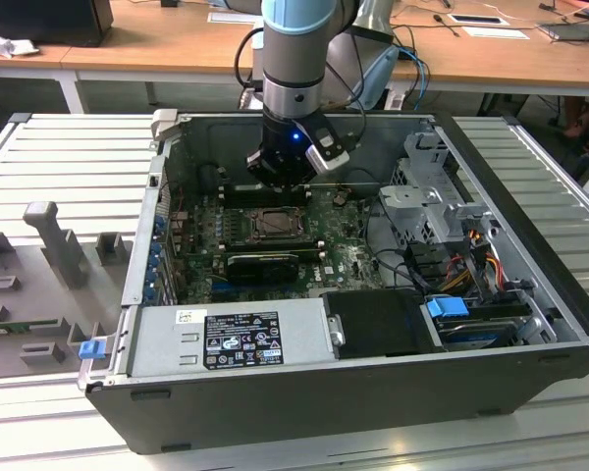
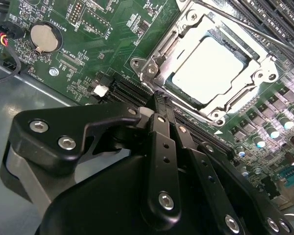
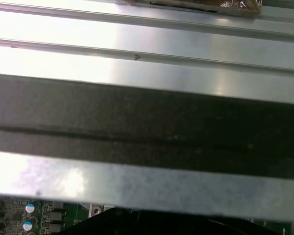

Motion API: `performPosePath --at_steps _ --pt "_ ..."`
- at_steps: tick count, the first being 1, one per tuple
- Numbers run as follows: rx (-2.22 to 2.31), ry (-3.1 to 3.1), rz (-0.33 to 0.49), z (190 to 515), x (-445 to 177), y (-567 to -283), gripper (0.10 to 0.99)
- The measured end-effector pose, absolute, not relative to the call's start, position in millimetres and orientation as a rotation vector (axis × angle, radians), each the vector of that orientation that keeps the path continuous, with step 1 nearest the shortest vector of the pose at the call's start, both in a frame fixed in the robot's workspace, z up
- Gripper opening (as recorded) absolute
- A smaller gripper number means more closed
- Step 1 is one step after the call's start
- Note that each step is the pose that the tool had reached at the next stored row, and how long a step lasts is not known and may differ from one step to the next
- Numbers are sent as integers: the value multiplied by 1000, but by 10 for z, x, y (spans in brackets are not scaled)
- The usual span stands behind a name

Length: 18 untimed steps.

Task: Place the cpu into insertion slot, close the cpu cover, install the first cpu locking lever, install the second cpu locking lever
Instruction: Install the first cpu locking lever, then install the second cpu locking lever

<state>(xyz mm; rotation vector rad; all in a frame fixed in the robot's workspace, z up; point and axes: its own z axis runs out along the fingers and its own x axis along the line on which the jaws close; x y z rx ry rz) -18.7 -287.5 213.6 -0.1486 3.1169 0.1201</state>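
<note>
The end effector [image 2: 159, 100], fingers together and holding nothing, hangs over the cpu [image 2: 210, 68] under its cover [image 2: 159, 49]; ribbed grey bench [image 1: 59, 167], wooden desks [image 1: 157, 49] behind.

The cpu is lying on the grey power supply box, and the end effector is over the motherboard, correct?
Not quite. The cpu is not on the power supply box: the second wrist view shows it seated in the insertion slot, framed by the cpu cover. The end effector is indeed over the motherboard.
</note>
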Motion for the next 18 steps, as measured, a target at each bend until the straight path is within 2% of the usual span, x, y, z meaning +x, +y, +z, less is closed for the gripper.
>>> performPosePath --at_steps 16,18 --pt "-149 3117 120 2136 -187 -2910 106" --pt "-149 3117 120 2270 -187 -2910 106"
